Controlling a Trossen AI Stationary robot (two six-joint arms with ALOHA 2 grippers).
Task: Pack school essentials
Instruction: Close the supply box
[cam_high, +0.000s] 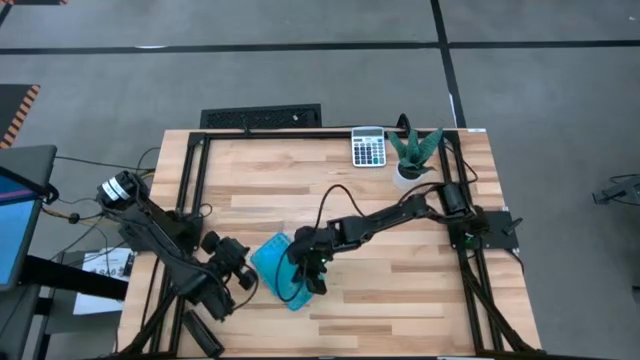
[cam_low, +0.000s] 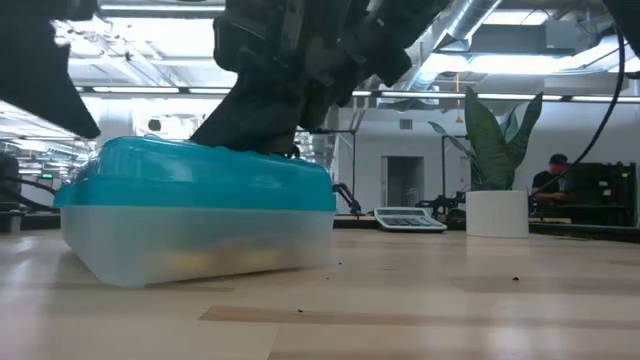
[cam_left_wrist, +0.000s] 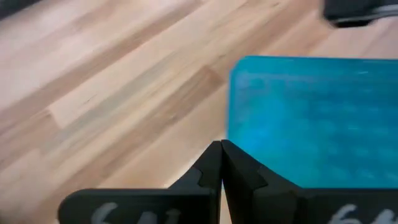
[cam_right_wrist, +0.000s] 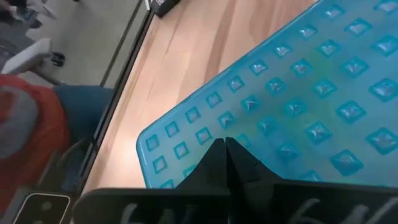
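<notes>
A clear plastic box (cam_high: 275, 268) with a teal studded lid (cam_low: 200, 178) stands on the wooden table, lid on. Through its wall (cam_low: 200, 255) only a yellowish blur shows, so the school essentials cannot be told apart. My right gripper (cam_right_wrist: 224, 144) is shut, reaching from the table's right onto the lid (cam_right_wrist: 298, 99). My left gripper (cam_left_wrist: 221, 148) is shut, at the box's left side (cam_high: 245, 275), beside a corner of the lid (cam_left_wrist: 239, 68). My right gripper presses its shut fingertips (cam_right_wrist: 214, 155) down on the lid's top (cam_right_wrist: 249, 130), coming from above and slanting from the table's right. In the low view its dark mass meets the lid (cam_low: 255, 148). The box sits flat on the table. My left gripper stands at the lid's edge (cam_left_wrist: 231, 134); whether it touches cannot be told.
A grey calculator (cam_high: 368, 147) and a potted plant (cam_high: 413, 155) stand at the table's far right edge. Bare wood lies to the right of the box and along the near edge (cam_high: 420, 300). A person in red (cam_right_wrist: 25, 137) shows beyond the table, another far behind (cam_low: 550, 175).
</notes>
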